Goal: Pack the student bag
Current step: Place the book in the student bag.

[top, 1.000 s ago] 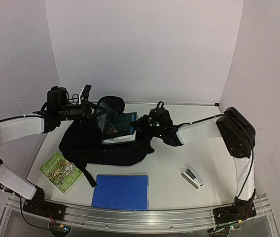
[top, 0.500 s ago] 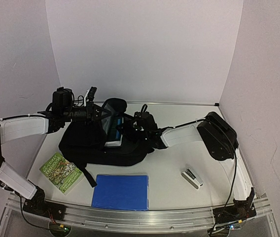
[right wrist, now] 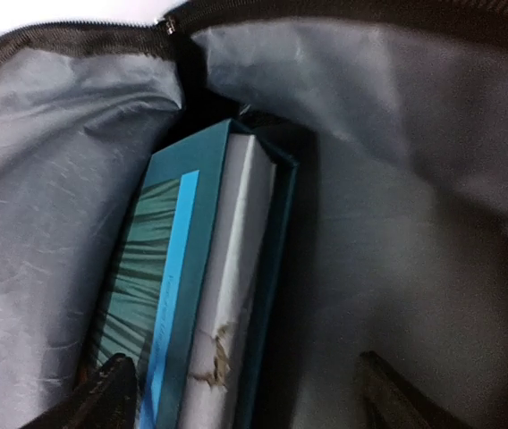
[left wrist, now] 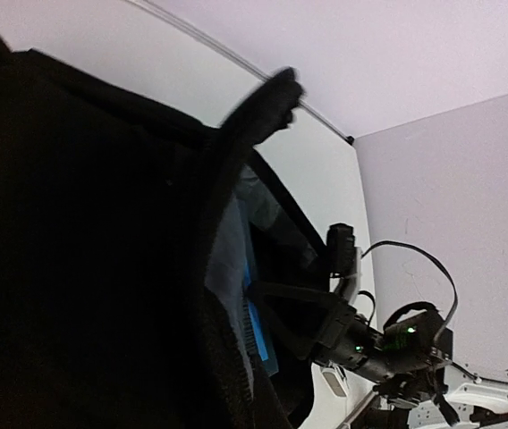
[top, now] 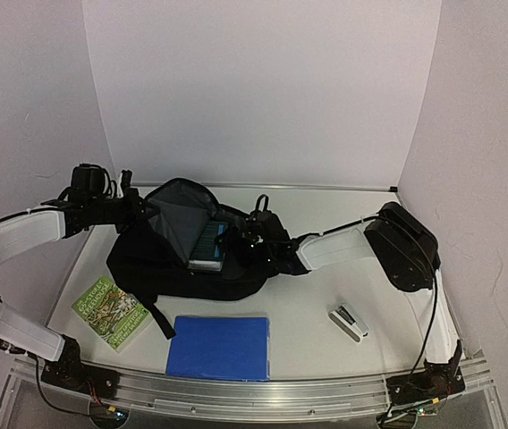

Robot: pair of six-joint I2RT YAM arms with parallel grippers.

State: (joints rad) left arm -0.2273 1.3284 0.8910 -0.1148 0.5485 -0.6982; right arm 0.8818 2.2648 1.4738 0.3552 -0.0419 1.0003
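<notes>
Centrally, a black backpack [top: 147, 264] lies on a white table [top: 343, 268], its flap lifted so the grey lining shows. From the left of the frame, the left pincer [top: 136, 208] is clenched on the flap's upper edge, holding it up. From the right, the right pincer [top: 239, 239] sits at the mouth of the backpack, jaws spread wide and gripping nothing. In the right wrist view its fingertips [right wrist: 102, 398] stand at the bottom corners, and a teal book [right wrist: 205, 286] rests inside the grey-lined pocket. At lower left of the overhead view lies a green book [top: 111, 310]. Beside it, at bottom centre, is a blue folder [top: 218, 347], and to the lower right a stapler [top: 349, 322].
</notes>
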